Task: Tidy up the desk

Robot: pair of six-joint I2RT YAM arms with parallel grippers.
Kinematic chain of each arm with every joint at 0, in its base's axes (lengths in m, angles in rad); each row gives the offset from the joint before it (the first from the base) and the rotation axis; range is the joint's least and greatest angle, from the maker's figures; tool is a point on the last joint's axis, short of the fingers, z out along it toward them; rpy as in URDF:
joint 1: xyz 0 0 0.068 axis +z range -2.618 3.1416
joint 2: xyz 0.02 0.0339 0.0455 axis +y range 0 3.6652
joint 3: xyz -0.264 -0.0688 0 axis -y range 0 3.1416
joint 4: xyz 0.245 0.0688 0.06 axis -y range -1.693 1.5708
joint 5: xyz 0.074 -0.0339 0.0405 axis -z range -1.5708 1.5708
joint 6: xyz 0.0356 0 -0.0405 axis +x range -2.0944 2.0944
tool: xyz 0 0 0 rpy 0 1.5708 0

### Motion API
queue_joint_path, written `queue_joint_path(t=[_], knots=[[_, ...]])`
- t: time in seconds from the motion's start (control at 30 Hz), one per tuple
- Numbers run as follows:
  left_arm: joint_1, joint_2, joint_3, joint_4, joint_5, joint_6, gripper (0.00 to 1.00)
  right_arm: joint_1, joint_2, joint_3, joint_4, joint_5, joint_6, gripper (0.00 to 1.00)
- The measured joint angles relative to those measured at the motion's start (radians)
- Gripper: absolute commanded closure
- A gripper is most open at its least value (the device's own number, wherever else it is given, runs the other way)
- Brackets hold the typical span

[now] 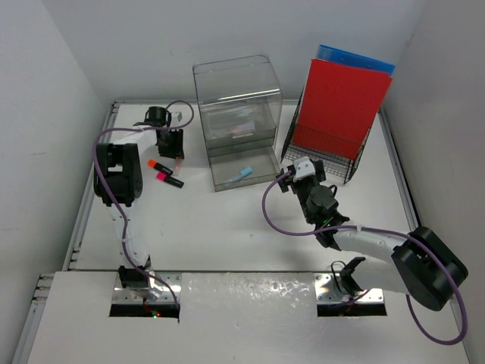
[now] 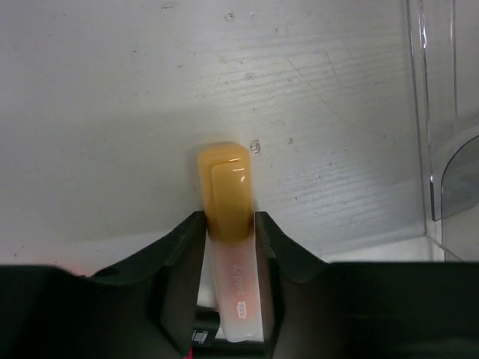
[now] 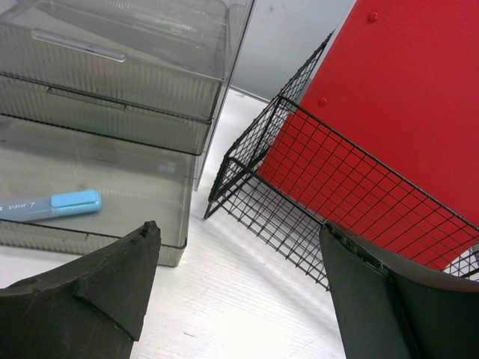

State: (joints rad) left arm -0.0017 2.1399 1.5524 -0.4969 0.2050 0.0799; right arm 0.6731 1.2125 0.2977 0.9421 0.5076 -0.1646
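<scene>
The left tool (image 2: 228, 224) is clamped on a yellow-capped marker (image 2: 224, 183) over the table (image 2: 105, 112), while the right tool (image 3: 239, 280) gapes wide, holding nothing.

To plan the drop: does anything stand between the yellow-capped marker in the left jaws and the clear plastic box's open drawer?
Nothing visible does. Only bare white desk lies between the yellow-capped marker and the open drawer; the orange marker and pink marker lie aside.

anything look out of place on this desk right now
An orange-capped highlighter and a pink-capped highlighter lie loose on the desk, left of the clear drawer box. A blue highlighter already sits in its pulled-out bottom drawer. The left gripper is shut on a yellow-capped highlighter. Nothing looks spilled or damaged.
</scene>
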Motion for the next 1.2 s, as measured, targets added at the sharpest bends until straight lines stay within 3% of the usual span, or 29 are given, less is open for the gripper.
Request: queue_joint_path(t=[0.07,0.17,0.63,0.73,0.9,1.0,1.1,1.2], knots=[[-0.002,0.006,0.005,0.000,0.007,0.010,0.87,0.000,0.000,0.000,0.001,0.005,-0.001,0.16],[-0.004,0.021,0.027,-0.013,0.033,0.013,1.00,0.000,0.000,0.000,0.001,0.009,-0.006,0.16],[0.053,0.053,0.125,-0.090,0.279,-0.081,1.00,0.000,-0.017,0.000,0.000,0.014,-0.017,0.14],[0.107,-0.069,0.057,-0.086,0.243,-0.074,1.00,0.000,-0.023,0.000,0.001,0.018,-0.018,0.14],[0.166,-0.422,-0.045,-0.083,0.185,-0.002,1.00,-0.004,-0.034,0.000,-0.002,0.018,-0.018,0.14],[0.158,-0.611,-0.045,-0.119,0.230,0.068,1.00,-0.008,-0.047,0.000,-0.002,0.018,-0.016,0.14],[0.117,-0.695,0.014,-0.195,0.278,0.126,1.00,-0.011,-0.055,-0.005,0.012,0.033,-0.017,0.13],[-0.038,-0.685,0.082,-0.275,0.250,0.164,1.00,-0.016,-0.071,-0.009,0.011,0.051,-0.017,0.13]])
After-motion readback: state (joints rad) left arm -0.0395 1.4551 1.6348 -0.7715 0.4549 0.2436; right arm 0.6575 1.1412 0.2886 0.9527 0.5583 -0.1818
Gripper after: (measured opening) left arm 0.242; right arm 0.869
